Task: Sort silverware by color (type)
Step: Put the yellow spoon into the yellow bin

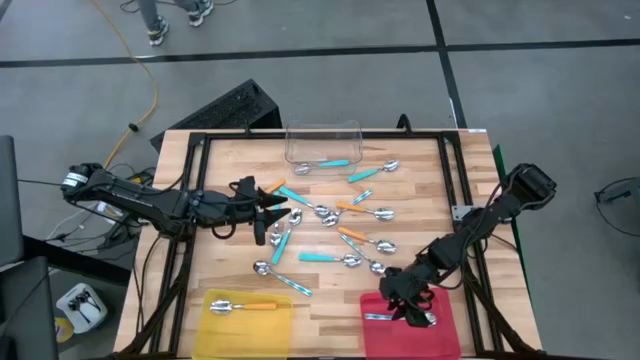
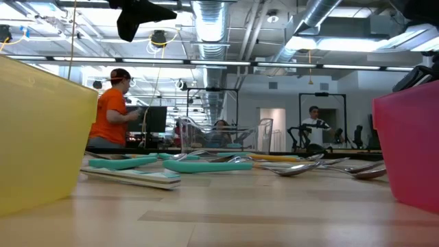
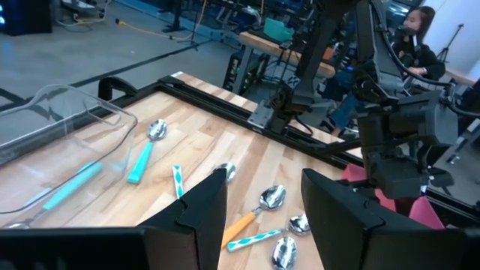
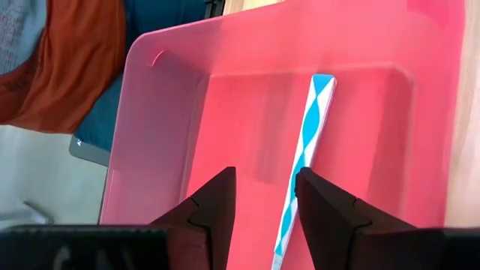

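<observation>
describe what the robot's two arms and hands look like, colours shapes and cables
Both arms are dark, near black, built of slim jointed segments with blocky housings. The left arm has a pale round part at its outer end, and dark cables trail off beside it. The right arm ends outward in a boxy black block. The left hand and right hand each have two matte black, angular, wedge-shaped fingers.

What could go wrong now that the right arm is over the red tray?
The right gripper hangs with jaws open right above the blue-and-white patterned spoon handle in the red plastic tray; lifting carelessly could snag it. The left gripper hovers over crowded spoons on the wooden table, too high to nudge them.
</observation>
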Robot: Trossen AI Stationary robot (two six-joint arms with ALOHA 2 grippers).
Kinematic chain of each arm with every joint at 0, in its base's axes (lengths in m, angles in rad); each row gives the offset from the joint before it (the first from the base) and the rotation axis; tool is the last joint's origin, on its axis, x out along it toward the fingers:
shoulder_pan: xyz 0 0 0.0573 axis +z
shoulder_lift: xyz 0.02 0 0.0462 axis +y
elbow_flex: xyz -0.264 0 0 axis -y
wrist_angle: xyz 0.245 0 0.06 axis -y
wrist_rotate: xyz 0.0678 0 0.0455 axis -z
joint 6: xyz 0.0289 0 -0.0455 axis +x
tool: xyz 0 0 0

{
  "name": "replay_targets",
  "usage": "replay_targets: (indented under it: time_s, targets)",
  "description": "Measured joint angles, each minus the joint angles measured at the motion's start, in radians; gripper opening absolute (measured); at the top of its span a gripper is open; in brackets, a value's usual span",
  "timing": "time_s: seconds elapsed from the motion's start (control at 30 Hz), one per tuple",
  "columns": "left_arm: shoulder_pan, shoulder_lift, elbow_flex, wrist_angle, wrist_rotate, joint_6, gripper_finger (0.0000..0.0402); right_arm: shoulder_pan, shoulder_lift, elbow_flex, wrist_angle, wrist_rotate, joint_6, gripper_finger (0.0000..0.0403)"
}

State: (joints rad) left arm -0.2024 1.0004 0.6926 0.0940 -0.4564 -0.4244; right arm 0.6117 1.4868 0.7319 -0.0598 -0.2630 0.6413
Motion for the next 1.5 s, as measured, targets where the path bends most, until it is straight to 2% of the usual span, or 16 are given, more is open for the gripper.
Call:
replay_targets:
  time_s: [0.2, 0.53, 0.8, 1.0, 1.2, 1.5]
  targets:
    - [0.000, 0.000, 0.000, 0.000, 0.000, 0.000, 0.0155, -0.046, 0.000, 0.000, 0.056, -0.003, -0.037, 0.0162]
    - [0.000, 0.000, 0.000, 0.000, 0.003, 0.000, 0.0155, -0.127, 0.000, 0.000, 0.087, -0.074, -0.101, 0.0162]
    - [0.000, 0.000, 0.000, 0.000, 0.003, 0.001, 0.0155, -0.240, 0.000, 0.002, 0.184, -0.285, -0.126, 0.0162]
    - [0.000, 0.000, 0.000, 0.000, 0.002, 0.001, 0.0155, -0.317, 0.000, 0.002, 0.259, -0.367, -0.156, 0.0162]
    - [0.000, 0.000, 0.000, 0.000, 0.002, 0.001, 0.0155, -0.407, 0.000, 0.002, 0.280, -0.363, -0.266, 0.0162]
    - [0.000, 0.000, 0.000, -0.010, 0.001, -0.007, 0.0155, -0.543, 0.000, 0.002, 0.250, -0.223, -0.370, 0.0162]
